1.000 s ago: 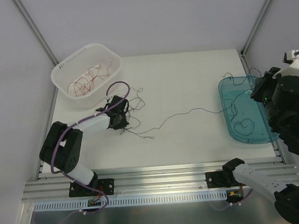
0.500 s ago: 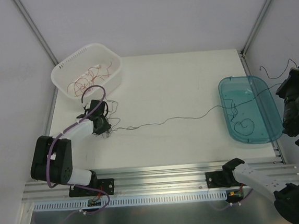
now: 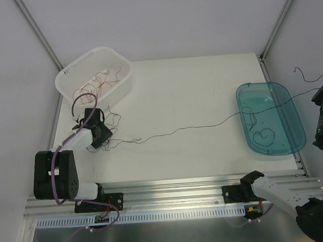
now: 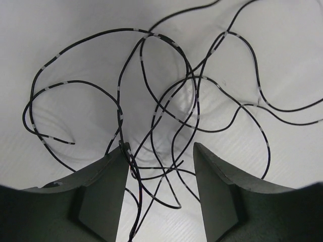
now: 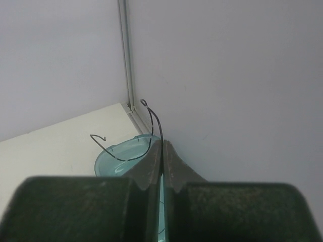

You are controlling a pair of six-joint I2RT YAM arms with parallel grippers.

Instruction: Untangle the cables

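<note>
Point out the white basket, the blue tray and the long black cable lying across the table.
white basket (image 3: 118, 65), top view, inside wall at its right end.
blue tray (image 3: 286, 126), top view, bare floor.
long black cable (image 3: 190, 128), top view, middle of its stretched run.

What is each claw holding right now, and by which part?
Right claw pinches a black cable near one end; left claw stands open over the black tangle, gripping nothing.

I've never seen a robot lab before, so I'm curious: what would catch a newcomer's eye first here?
A single black wire stretched across the white table, from a knot of black wires at the open left gripper to the shut right gripper past the blue tray. At the far left corner, a white basket holds red wires.
</note>
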